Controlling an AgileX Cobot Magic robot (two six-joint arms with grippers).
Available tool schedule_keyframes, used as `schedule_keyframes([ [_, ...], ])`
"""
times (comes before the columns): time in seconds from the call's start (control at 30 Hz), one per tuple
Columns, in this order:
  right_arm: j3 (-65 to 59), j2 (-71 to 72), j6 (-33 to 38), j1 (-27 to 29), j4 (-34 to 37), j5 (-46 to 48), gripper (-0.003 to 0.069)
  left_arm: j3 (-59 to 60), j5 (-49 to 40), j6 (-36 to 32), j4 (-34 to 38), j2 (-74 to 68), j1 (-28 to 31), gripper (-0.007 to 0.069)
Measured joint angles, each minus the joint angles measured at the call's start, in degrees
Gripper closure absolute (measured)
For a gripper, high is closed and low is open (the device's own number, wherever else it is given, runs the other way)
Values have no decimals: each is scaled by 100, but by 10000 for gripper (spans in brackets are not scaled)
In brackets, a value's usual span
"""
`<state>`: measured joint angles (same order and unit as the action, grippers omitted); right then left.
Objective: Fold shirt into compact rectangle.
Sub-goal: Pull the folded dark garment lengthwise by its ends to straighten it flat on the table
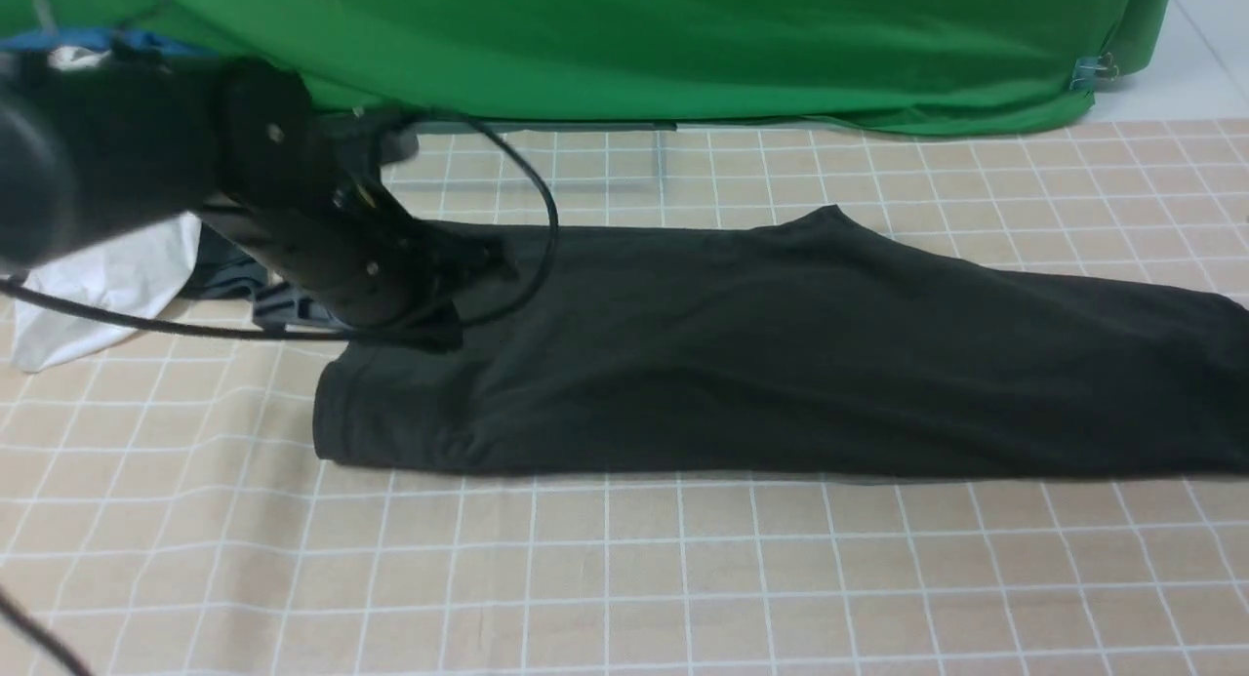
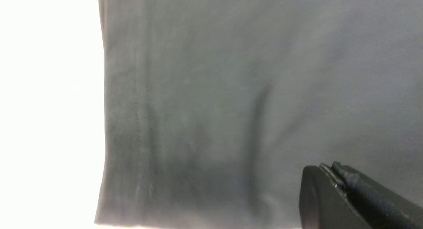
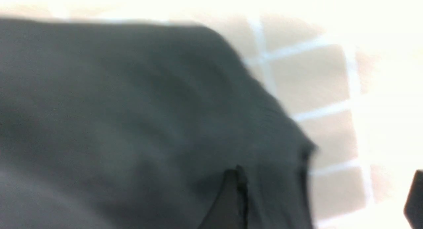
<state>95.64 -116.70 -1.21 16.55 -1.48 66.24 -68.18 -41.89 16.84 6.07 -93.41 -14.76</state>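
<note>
The black shirt [image 1: 742, 354] lies as a long folded band across the checked tablecloth, from the left to past the picture's right edge. Its print and neck label are hidden. My left gripper [image 1: 485, 257] hangs over the shirt's far left corner. In the left wrist view the left gripper [image 2: 330, 172] is shut above flat dark fabric [image 2: 214, 106], with nothing seen between its jaws. My right arm does not show in the front view. In the right wrist view the right gripper [image 3: 324, 197] is open, one finger over the shirt [image 3: 132, 123] and the other beyond its edge.
A white garment [image 1: 107, 276] and a smaller dark garment [image 1: 229, 271] lie at the left behind my left arm. A green cloth [image 1: 683, 42] hangs along the back. The checked tablecloth [image 1: 624, 578] stretches toward me. A black cable [image 1: 542, 188] loops over the shirt.
</note>
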Motion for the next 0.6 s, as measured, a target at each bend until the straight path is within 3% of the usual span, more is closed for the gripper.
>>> schedule_keyframes([
  [0.43, 48, -835, 121, 4, 148, -219, -23, 0, -470, 35, -30, 1444, 0, 611],
  [0.53, 88, -878, 121, 11, 214, -150, 61, 0, -472, 35, -30, 1582, 0, 611],
  [0.6, 101, -897, 169, 5, 319, -86, 219, 0, -477, 35, -30, 1599, 0, 611],
])
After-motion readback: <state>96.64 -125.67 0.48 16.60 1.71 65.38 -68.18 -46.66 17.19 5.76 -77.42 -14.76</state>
